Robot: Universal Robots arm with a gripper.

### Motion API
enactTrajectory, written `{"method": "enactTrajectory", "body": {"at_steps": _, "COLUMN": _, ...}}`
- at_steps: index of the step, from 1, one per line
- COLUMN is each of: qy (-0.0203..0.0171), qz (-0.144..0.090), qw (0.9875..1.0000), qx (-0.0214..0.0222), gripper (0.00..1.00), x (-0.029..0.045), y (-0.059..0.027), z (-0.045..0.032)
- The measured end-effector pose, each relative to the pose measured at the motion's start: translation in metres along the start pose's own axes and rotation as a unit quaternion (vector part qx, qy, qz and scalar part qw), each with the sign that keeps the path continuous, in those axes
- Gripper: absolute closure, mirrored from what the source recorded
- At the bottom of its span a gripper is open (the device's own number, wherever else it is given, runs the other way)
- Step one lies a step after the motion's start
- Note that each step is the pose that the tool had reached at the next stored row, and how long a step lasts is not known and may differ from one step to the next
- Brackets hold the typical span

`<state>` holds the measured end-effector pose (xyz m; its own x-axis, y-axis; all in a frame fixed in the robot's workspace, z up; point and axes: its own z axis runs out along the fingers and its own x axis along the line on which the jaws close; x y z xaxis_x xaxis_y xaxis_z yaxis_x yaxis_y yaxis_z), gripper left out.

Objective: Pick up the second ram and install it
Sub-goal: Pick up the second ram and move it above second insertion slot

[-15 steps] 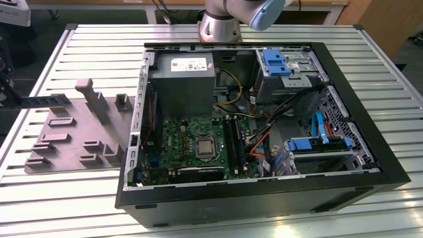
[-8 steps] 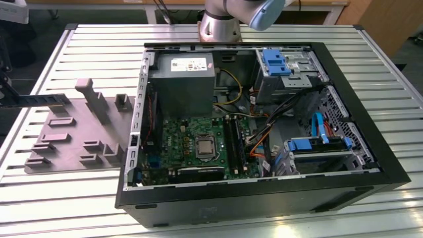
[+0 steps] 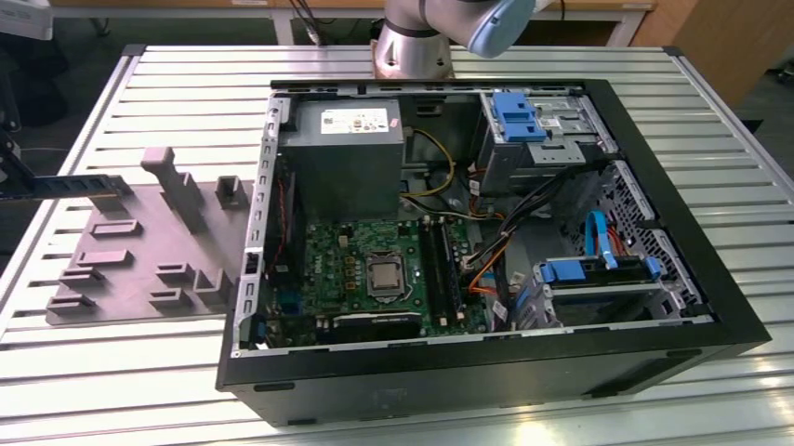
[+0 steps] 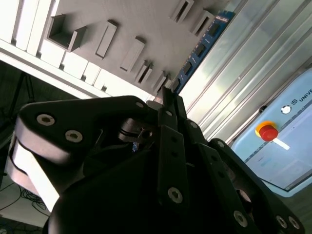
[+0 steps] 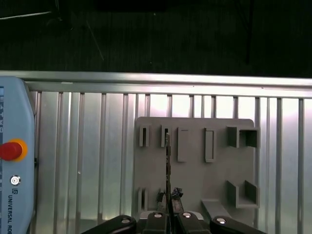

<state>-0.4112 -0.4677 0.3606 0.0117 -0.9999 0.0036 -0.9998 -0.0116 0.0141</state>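
Black claw is gripping the second ram by one end, jaws narrowed onto the strip's flat faces. The dark blue-green strip is projecting sideways from the fingertips, across the claw's own line. It is hanging over the grey fixture plate; whether its far end is clear of the pockets cannot be told. Farther off, toward the exterior view's right, the open computer case is holding the black slot rails, well apart and lying crosswise to the strip.
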Motion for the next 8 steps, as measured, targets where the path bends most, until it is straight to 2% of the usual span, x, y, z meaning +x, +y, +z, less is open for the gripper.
{"method": "enactTrajectory", "body": {"at_steps": 8, "qy": 0.0, "qz": 0.0, "qw": 1.0, "qx": 0.0, "gripper": 0.86, "x": 0.0001, "y": -0.0013, "z": 0.0}}
